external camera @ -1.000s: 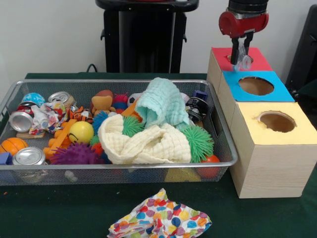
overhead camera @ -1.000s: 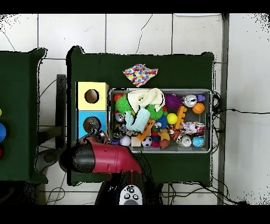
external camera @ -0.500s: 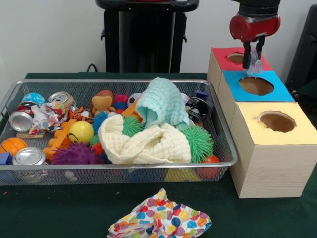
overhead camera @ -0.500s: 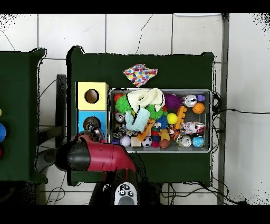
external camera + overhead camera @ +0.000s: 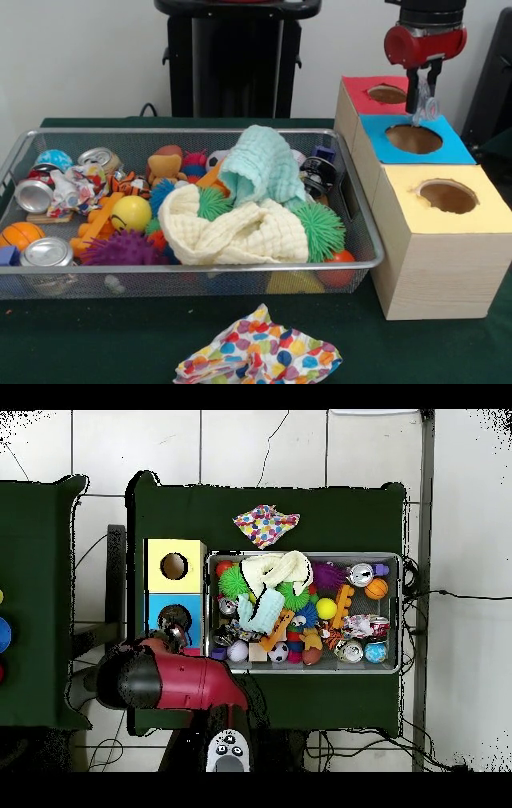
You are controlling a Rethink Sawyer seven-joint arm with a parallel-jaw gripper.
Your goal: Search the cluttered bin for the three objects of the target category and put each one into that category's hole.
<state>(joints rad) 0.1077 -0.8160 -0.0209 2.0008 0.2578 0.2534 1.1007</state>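
Observation:
The silver wire-mesh bin [image 5: 364,260] lies on the green table, full of balls, crushed cans, toys and cloths; it also shows in the overhead view [image 5: 304,555]. To its right stand three wooden boxes with round holes: red top [image 5: 360,90], blue top [image 5: 456,148], yellow top [image 5: 480,216]. My gripper [image 5: 422,102] hangs above the far edge of the blue top, just behind its hole [image 5: 414,138]. It is shut on a small clear plastic object [image 5: 431,109]. In the overhead view the gripper [image 5: 176,630] is over the blue box [image 5: 157,609], and the red arm [image 5: 185,682] hides the red box.
A mint cloth [image 5: 260,164] and a cream cloth [image 5: 232,228] cover the bin's middle. A dotted colourful cloth [image 5: 258,356] lies on the table in front of the bin. The black pedestal [image 5: 232,56] stands behind. A second green table [image 5: 35,604] is at the overhead view's left.
My gripper, still holding the clear object, has moved from above the red box's hole to the right in the front view, to the blue top's far edge.

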